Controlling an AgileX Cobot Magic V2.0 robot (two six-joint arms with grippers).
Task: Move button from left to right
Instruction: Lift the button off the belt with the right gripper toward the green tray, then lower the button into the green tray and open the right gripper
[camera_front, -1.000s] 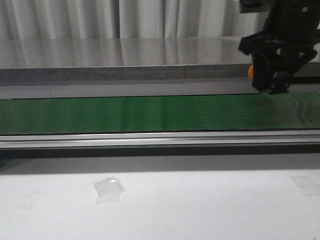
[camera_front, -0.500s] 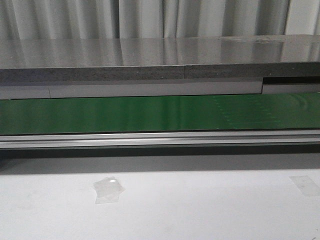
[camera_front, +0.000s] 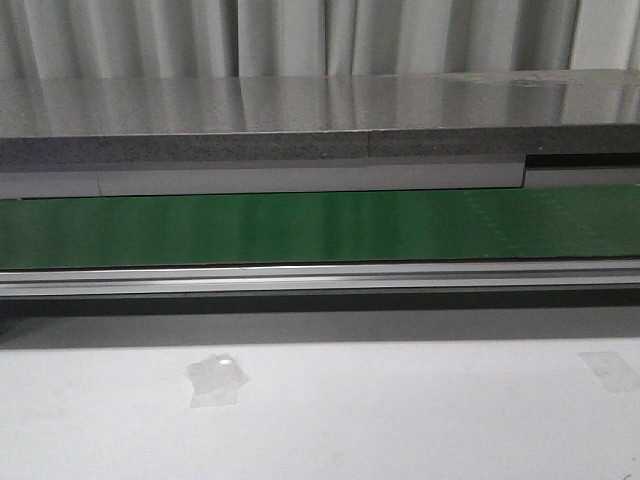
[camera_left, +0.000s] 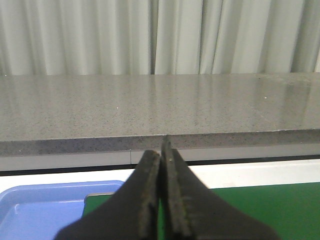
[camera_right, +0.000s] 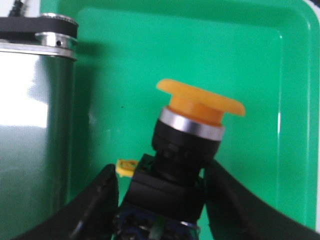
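So the button (camera_right: 192, 145) is clamped by its black body in the right pincer (camera_right: 160, 200), yellow cap sticking out ahead of the fingers, hanging over the green tray (camera_right: 280, 75). Grabbing the boxy body makes sense, since flat sides give the fingers something square to bite, where the round cap would likely slip. I can't tell whether it's touching the tray floor or just above it. Looks to me like the carry is basically done and only the let-go is left. The tray sits right beside the conveyor's roller end (camera_right: 45, 35), so that's the drop-off spot on the right.

Left pincer (camera_left: 161, 200) is clenched on nothing, parked near the blue tray (camera_left: 45, 210) at the other end of the green belt (camera_front: 300, 225). The front view shows neither arm, just belt and bench (camera_front: 400, 420).
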